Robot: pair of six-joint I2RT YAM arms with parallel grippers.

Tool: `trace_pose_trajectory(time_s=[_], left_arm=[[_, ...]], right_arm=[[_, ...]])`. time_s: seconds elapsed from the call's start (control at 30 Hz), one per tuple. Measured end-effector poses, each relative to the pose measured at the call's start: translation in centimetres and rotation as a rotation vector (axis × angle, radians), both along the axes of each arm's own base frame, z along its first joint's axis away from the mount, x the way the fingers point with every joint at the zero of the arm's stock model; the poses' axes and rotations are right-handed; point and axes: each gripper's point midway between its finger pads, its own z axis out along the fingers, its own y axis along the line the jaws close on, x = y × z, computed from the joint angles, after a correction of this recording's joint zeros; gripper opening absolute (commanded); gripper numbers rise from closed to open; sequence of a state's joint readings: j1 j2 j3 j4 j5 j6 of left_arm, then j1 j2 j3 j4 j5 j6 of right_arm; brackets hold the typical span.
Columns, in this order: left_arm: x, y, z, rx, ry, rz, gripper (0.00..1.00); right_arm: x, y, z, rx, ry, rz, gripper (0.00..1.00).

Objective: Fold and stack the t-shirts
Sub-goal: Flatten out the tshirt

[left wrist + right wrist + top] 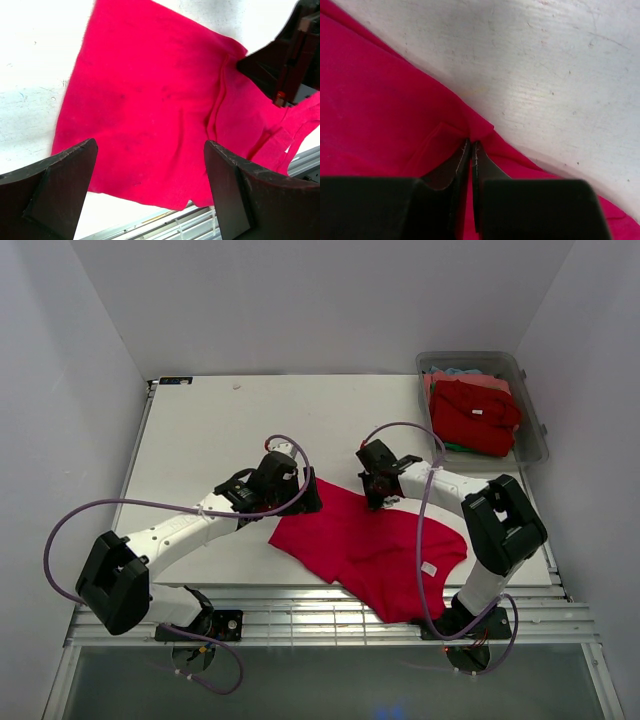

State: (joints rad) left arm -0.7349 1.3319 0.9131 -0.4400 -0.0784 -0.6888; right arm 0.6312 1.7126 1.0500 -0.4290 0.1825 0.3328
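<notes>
Crimson t-shirt lay spread at the near edge of the white table, one end overhanging the front. The right gripper pinched its far edge, jaws pressed together on the cloth; the left gripper hovered over its left corner, jaws spread wide. Other shirts filled a clear bin at far right.

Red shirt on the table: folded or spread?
Spread. The red t-shirt lies open, mostly flat, overhanging the table at the near side; right gripper shut on its far edge.
</notes>
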Motion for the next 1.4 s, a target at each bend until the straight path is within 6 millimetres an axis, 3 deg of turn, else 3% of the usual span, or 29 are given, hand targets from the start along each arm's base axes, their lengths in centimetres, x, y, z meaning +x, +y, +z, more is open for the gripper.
trace_pose_trajectory(time_s=[0.1,0.17,0.3,0.4,0.47,0.57,0.63,0.67,0.7,0.77,0.93,0.97,1.0,1.07,1.1,1.2,1.4], left_arm=[[0.0,0.0,-0.1,0.002,0.003,0.0,0.98],[0.0,0.0,-0.1,0.002,0.003,-0.001,0.98],[0.3,-0.3,0.1,0.001,0.001,-0.001,0.98],[1.1,-1.0,0.8,-0.007,-0.012,-0.005,0.98],[1.7,-1.6,1.7,-0.02,-0.027,-0.011,0.98],[2.7,-2.6,3.1,-0.043,-0.053,-0.016,0.98],[3.3,-3.2,4.2,-0.061,-0.072,-0.02,0.98],[3.6,-3.4,4.7,-0.07,-0.082,-0.02,0.98],[3.8,-3.7,5.3,-0.079,-0.093,-0.022,0.98],[4.3,-4.2,6.6,-0.097,-0.114,-0.024,0.98],[5.6,-5.3,9.7,-0.148,-0.179,-0.03,0.98],[5.7,-5.5,10.1,-0.156,-0.187,-0.029,0.98],[5.8,-5.6,10.3,-0.162,-0.193,-0.031,0.98],[5.8,-5.8,10.4,-0.171,-0.196,-0.036,0.98],[5.8,-5.9,10.4,-0.175,-0.194,-0.04,0.98],[5.5,-6.0,9.8,-0.181,-0.181,-0.051,0.98],[4.4,-5.5,6.7,-0.152,-0.117,-0.056,0.98]], right_arm=[[-0.7,-0.8,0.9,-0.029,0.018,-0.005,0.08],[-0.6,-1.0,2.5,-0.039,0.014,-0.009,0.08],[1.7,0.2,9.0,-0.007,-0.072,-0.011,0.08],[4.8,1.7,18.0,0.063,-0.224,-0.009,0.08],[6.4,2.4,25.9,0.124,-0.359,-0.008,0.08],[7.7,2.7,36.3,0.23,-0.565,-0.01,0.09],[7.4,2.2,41.1,0.286,-0.682,-0.013,0.09],[6.9,1.7,41.9,0.291,-0.701,-0.011,0.08],[6.2,1.3,41.7,0.29,-0.702,-0.003,0.08],[4.8,0.7,38.4,0.248,-0.621,0.022,0.08],[2.0,1.3,24.3,0.137,-0.291,0.114,0.11],[1.2,1.3,21.3,0.113,-0.215,0.131,0.14],[0.5,1.3,18.8,0.091,-0.148,0.144,0.26],[-1.1,0.8,14.9,0.054,-0.05,0.154,0.34],[-1.9,0.4,13.6,0.034,-0.015,0.154,0.4],[-3.1,-0.3,11.6,0.012,0.029,0.142,0.45],[-4.6,0.5,11.9,0.093,-0.006,0.105,0.49]])
